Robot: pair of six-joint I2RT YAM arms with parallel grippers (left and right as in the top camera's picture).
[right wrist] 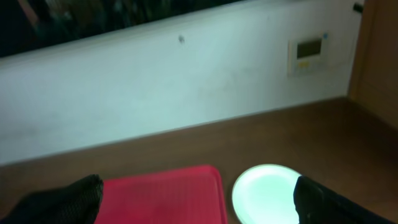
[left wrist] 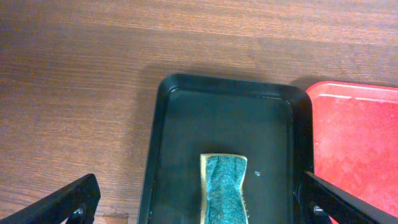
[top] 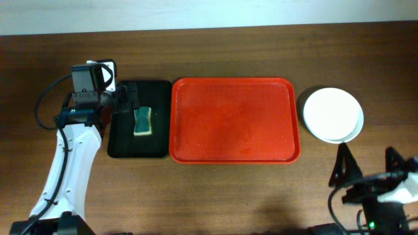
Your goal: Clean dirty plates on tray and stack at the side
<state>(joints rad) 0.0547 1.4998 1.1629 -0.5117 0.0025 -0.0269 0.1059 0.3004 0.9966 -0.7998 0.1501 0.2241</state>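
Observation:
The red tray (top: 235, 121) lies at the table's middle with nothing on it; it also shows in the left wrist view (left wrist: 354, 143) and the right wrist view (right wrist: 165, 199). The plates (top: 333, 115) sit stacked right of the tray, a white one on top; the stack shows in the right wrist view (right wrist: 267, 193). My left gripper (top: 125, 98) is open above the black tray (top: 124, 143), over a green and yellow sponge (left wrist: 225, 186). My right gripper (top: 367, 171) is open and empty near the front right edge.
The sponge (top: 143, 121) lies in the narrow black tray (left wrist: 180, 124), left of the red tray. A white wall with a small panel (right wrist: 308, 50) stands behind the table.

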